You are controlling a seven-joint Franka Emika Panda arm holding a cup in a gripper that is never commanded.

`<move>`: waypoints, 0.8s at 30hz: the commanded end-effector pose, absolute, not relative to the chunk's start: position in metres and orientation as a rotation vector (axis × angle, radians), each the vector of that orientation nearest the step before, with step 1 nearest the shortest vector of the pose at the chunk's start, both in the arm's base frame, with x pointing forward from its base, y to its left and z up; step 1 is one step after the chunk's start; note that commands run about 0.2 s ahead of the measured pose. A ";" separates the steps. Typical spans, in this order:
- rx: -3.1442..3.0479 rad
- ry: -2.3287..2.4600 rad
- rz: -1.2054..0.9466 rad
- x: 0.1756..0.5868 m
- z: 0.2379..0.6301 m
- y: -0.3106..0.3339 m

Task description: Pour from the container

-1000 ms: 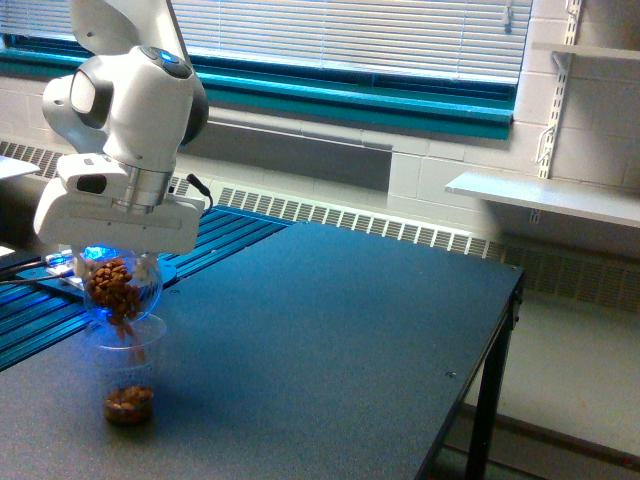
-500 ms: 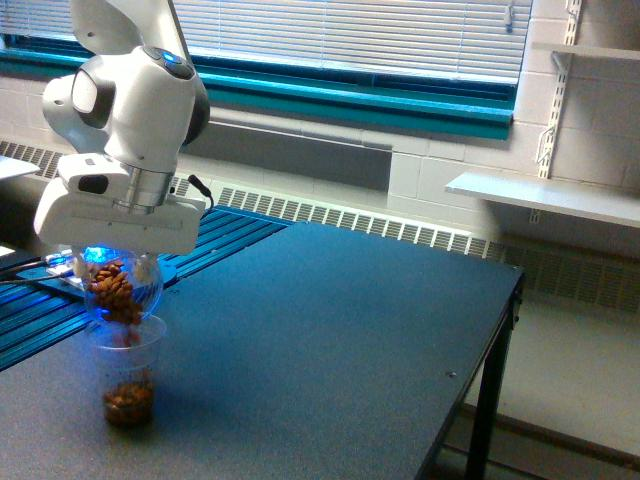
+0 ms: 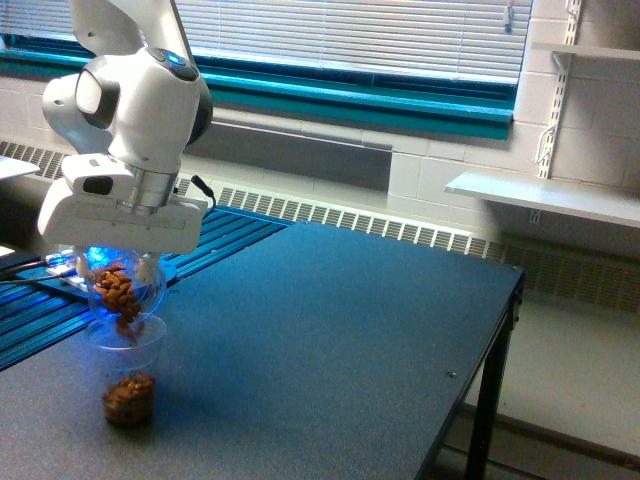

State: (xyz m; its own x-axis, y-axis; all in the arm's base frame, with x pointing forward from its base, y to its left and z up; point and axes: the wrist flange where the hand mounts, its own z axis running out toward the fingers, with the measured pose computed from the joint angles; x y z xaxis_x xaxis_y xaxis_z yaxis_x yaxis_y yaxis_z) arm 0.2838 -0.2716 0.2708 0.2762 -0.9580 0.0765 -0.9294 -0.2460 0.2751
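Observation:
The container (image 3: 124, 289), a small clear round jar of brown nuts, hangs tipped mouth-down under the white arm at the exterior view's left. My gripper (image 3: 122, 262) is shut on the container; its fingers are mostly hidden behind the hand's white body. Nuts spill from its mouth into a taller clear plastic cup (image 3: 128, 368) standing directly below on the dark table (image 3: 330, 330). A layer of brown nuts fills the cup's bottom. The jar's mouth sits just at the cup's rim.
Blue ridged rails (image 3: 45, 305) run behind the cup at the exterior view's left. The table's right edge (image 3: 480, 370) drops to the floor. A white shelf (image 3: 545, 195) juts from the wall at the right, and a radiator grille runs under the window.
The nut layer in the cup has grown and the jar holds fewer nuts. The arm has shifted very slightly to the right; the jar stays tipped over the cup.

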 end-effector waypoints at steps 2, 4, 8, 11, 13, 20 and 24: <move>2.295 -1.704 -0.171 0.286 0.270 -0.271; 2.295 -1.705 -0.174 0.286 0.270 -0.271; 2.290 -1.702 -0.179 0.284 0.270 -0.272; 2.286 -1.704 -0.177 0.284 0.271 -0.274; 2.283 -1.702 -0.179 0.284 0.271 -0.274; 2.276 -1.704 -0.186 0.283 0.270 -0.276; 2.274 -1.693 -0.202 0.281 0.268 -0.277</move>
State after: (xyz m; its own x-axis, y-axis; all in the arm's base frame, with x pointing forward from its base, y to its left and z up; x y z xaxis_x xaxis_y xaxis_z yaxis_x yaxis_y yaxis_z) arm 0.2820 -0.2747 0.2693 0.2802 -0.9574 0.0703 -0.9207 -0.2473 0.3017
